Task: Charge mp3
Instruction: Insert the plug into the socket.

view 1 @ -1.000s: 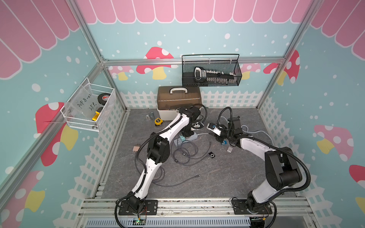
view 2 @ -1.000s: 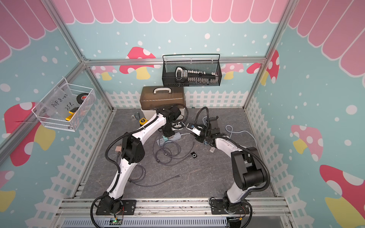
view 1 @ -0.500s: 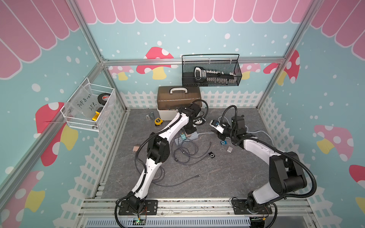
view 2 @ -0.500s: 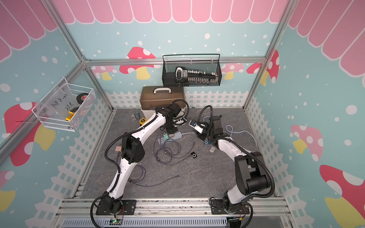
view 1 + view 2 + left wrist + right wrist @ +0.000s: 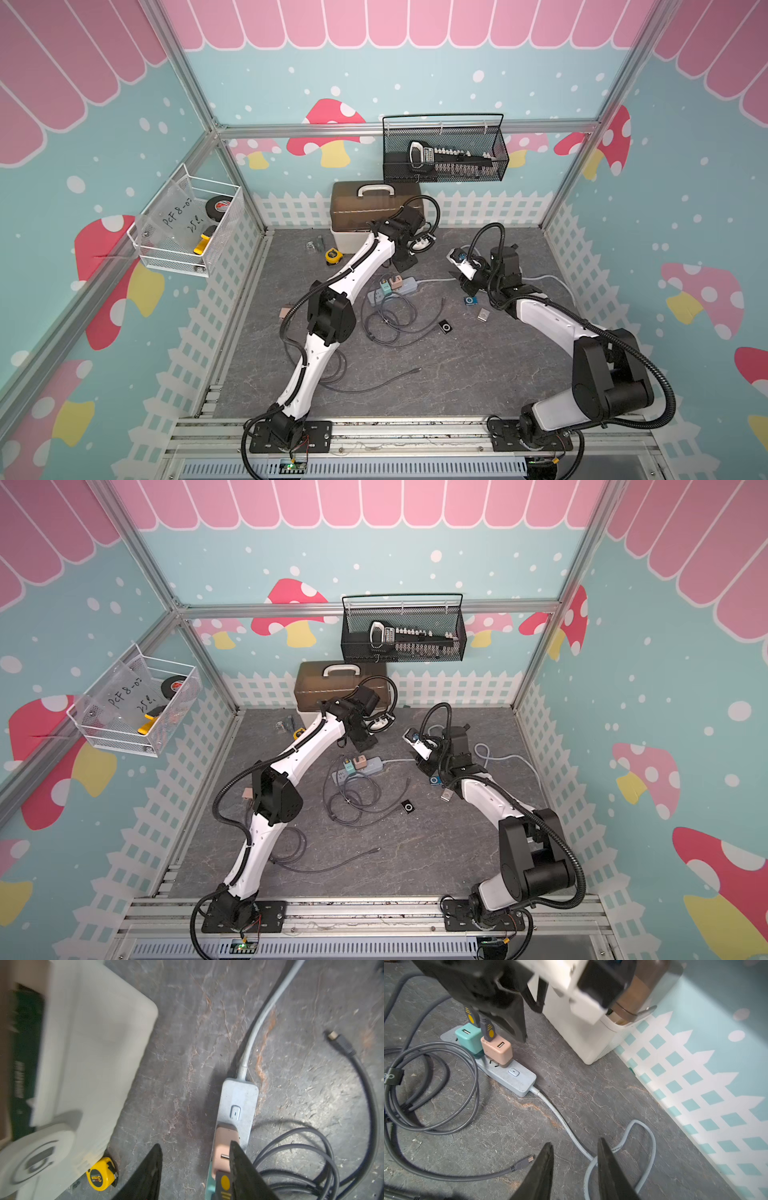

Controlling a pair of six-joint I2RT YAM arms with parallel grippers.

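Three small mp3 players lie on the grey floor in both top views: a blue one (image 5: 471, 300) (image 5: 434, 780), a silver one (image 5: 483, 314) and a black one (image 5: 445, 327). My right gripper (image 5: 575, 1141) (image 5: 466, 284) hangs open just behind the blue player, with the power strip's pale cord on the floor below, seen between its fingers. A grey cable's free small plug (image 5: 527, 1160) lies beside it. My left gripper (image 5: 195, 1144) (image 5: 405, 262) is open above the power strip (image 5: 239, 1097), one finger beside the pink charger (image 5: 223, 1147), where a yellow-dotted plug (image 5: 489, 1031) sits.
A teal charger (image 5: 468, 1039) with a second plug stands next to the pink one. Coiled grey cables (image 5: 388, 320) lie in front of the strip. Its pale cord (image 5: 566, 1126) loops over the floor. A toolbox (image 5: 374, 208) and a yellow tape measure (image 5: 101, 1176) are at the back.
My left gripper has opened and drawn up and back from the chargers. The right gripper has shifted slightly toward the back right.
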